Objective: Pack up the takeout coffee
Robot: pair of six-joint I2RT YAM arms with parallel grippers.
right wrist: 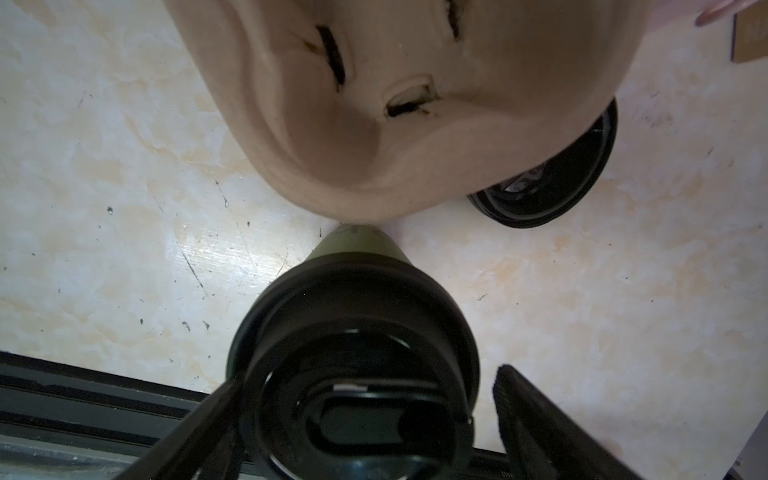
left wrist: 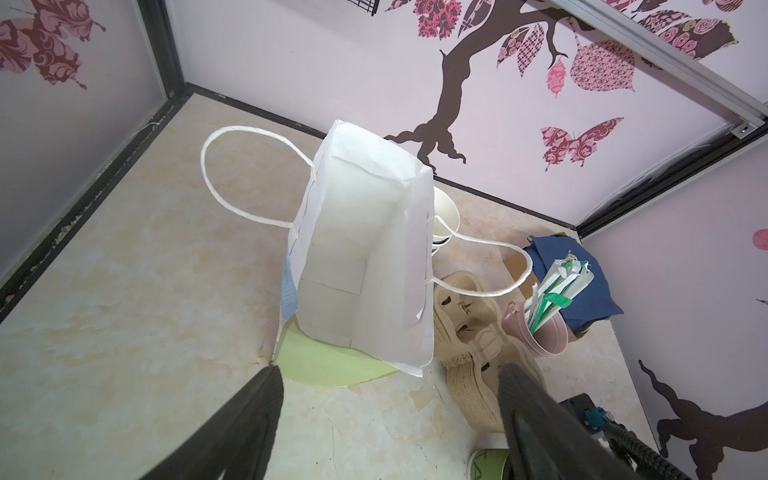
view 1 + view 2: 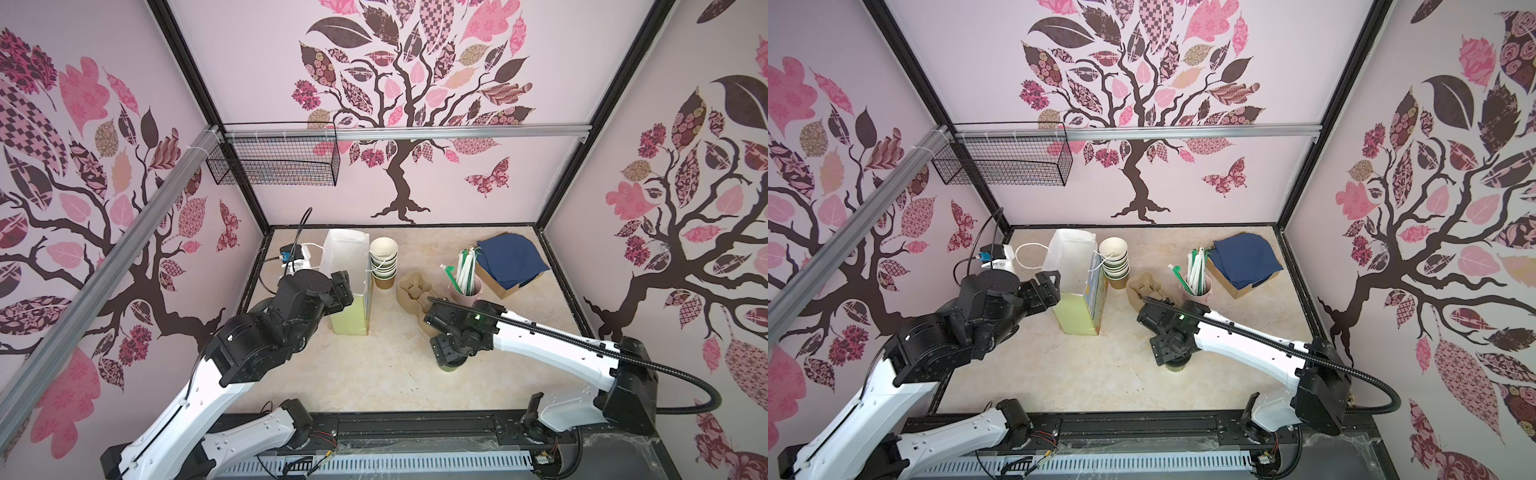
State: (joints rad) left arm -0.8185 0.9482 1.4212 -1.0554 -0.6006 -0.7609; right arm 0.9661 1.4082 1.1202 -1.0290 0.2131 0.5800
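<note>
**Top views.** In both top views the takeout coffee (image 3: 452,367) (image 3: 1177,368) is found standing upright on the table. It is well apart from the paper bag (image 3: 349,266), to the bag's right and nearer the robot's base than the bag. The cup is largely covered by the right gripper (image 3: 449,358), which hangs directly above it. The left gripper (image 3: 344,286) is seen just beside the bag's left wall; contact cannot be confirmed.

**Left wrist view.** The left gripper's fingers (image 2: 266,415) are seen spread apart with nothing between them. The bag (image 2: 361,257) is noted upright, with its mouth open and no contents seen.

**Right wrist view.** The bag is not shown. The coffee's black lid (image 1: 353,299) is seen between the right gripper's fingers (image 1: 536,415), which stand apart astride it. A gap is visible at one finger, so no clamp is recorded.

**Handling.** The cup is judged thin-walled and easily crushed. Its weight cannot be told, since the fill is hidden. The smooth lid is judged liable to slip or pop off if squeezed. A gentle hold on the green paper wall just below the lid rim is advised, with the cup kept upright.
</note>
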